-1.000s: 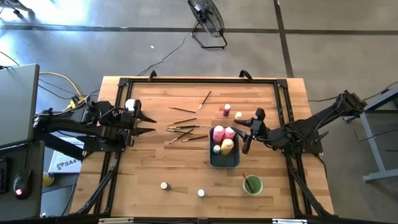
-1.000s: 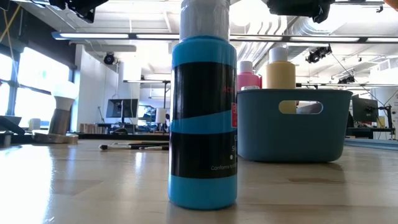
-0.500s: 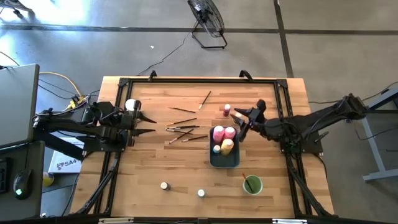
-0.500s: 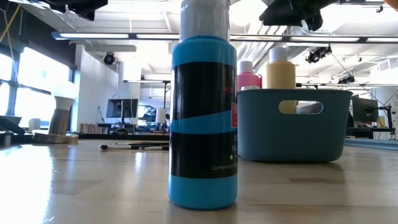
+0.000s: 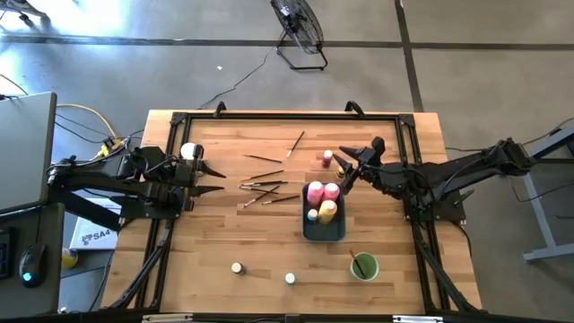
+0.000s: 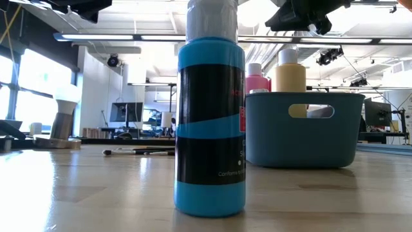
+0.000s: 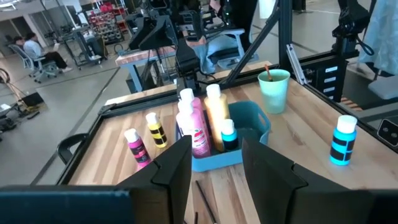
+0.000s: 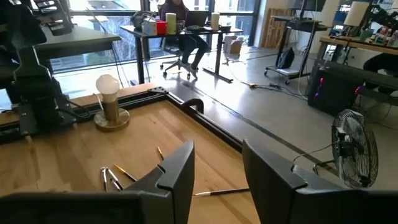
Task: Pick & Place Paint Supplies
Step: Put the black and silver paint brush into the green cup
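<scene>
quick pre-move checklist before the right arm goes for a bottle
1. Right gripper open and empty: ok, fingers apart, nothing between them.
2. Right gripper near a target: ok, it is above the table beside the small pink bottle.
3. Blue-grey tray has room: cannot tell, it already holds two pink bottles and a yellow bottle.
4. Left gripper out of the way: ok, at the table's left side, empty.
5. Paintbrushes clear of the path: ok.

right pincer (image 5: 344, 161) swung from tray (image 5: 324, 230) toward small bottles (image 5: 327, 158)
</scene>
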